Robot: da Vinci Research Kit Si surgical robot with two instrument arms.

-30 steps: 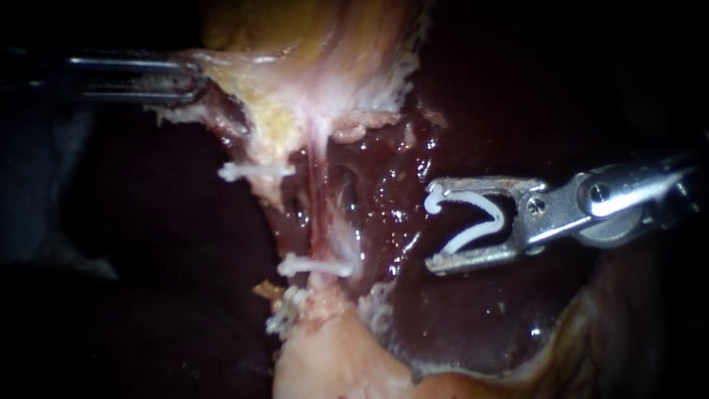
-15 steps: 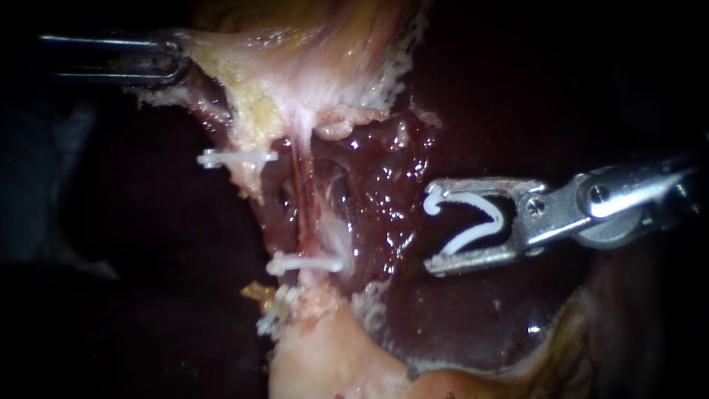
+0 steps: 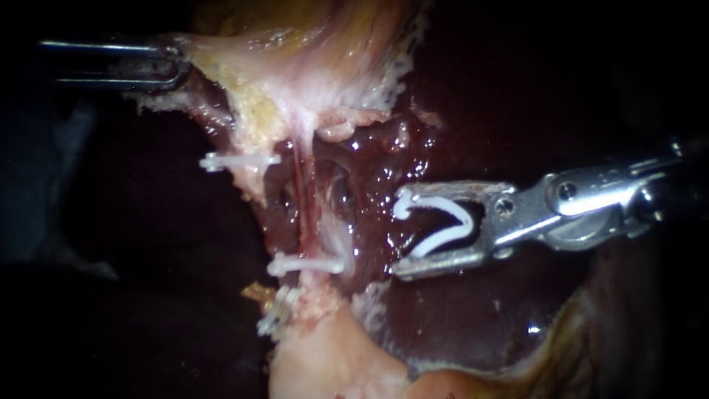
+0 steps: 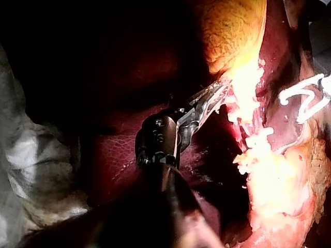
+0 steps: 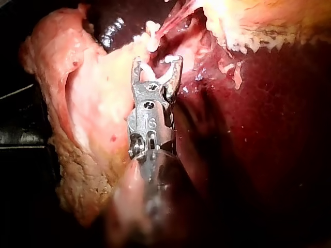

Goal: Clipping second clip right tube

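Liver (image 3: 458,325), dark red and glistening, lies between the right instrument (image 3: 399,231) and the right tube (image 3: 299,199), a thin reddish strand that stands apart from the tip. The right jaws stand wide yet pinch a white V-shaped clip (image 3: 443,225) from both sides. Low on the tube sits a closed white clip (image 3: 306,264); an upper clip (image 3: 240,159) crosses the frayed strand beside it. The left instrument (image 3: 173,66), its shaft lost in shadow, has its jaws clamped on the edge of pale fatty tissue (image 3: 295,81).
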